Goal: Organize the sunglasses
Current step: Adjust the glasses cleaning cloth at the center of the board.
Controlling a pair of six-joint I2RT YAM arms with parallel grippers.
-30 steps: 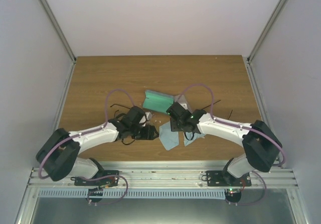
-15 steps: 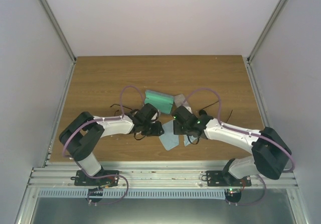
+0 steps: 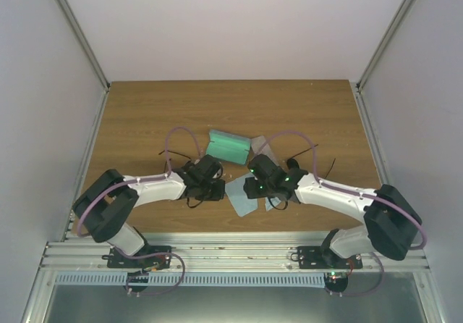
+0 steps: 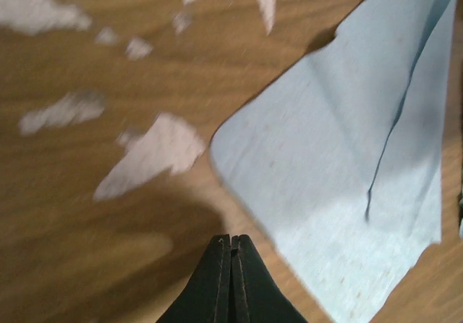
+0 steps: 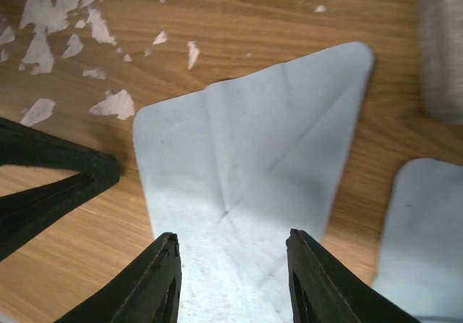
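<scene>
The sunglasses [image 3: 176,154] show mostly as thin dark wires in the top view. One pair lies on the desk [image 3: 145,113] at the left arm's wrist. Two wires poke out on the far side, and the arm covers the rest. The second pair [image 3: 307,151] lies on the far side of the right arm, its wires sticking out to the right. A dark lens shows beside them. Neither pair is in a hand or in a case.

Left hand [image 4: 231,245]: fingers pressed flat together with nothing between them, tips low over bare wood just beside the edge of a light-blue cloth [image 4: 340,178].

Right hand [image 5: 231,237]: fingers partway apart, holding nothing, standing over the near part of the same cloth. The left hand's dark fingers sit at that cloth's left edge in the right wrist view.

A second cloth [image 5: 427,229] lies just right of the first, with a strip of wood between them. Farther back, between the arms, an open case with green lining [image 3: 230,146] has a grey case [image 3: 262,148] just beside it on the right.

The surface is brown wood grain, flecked with white patches [image 5: 43,11] left of the cloth. White walls [image 3: 231,26] stand on three sides with metal posts at the corners. A slotted rail [image 3: 231,254] runs along the near edge and carries both arm bases.
</scene>
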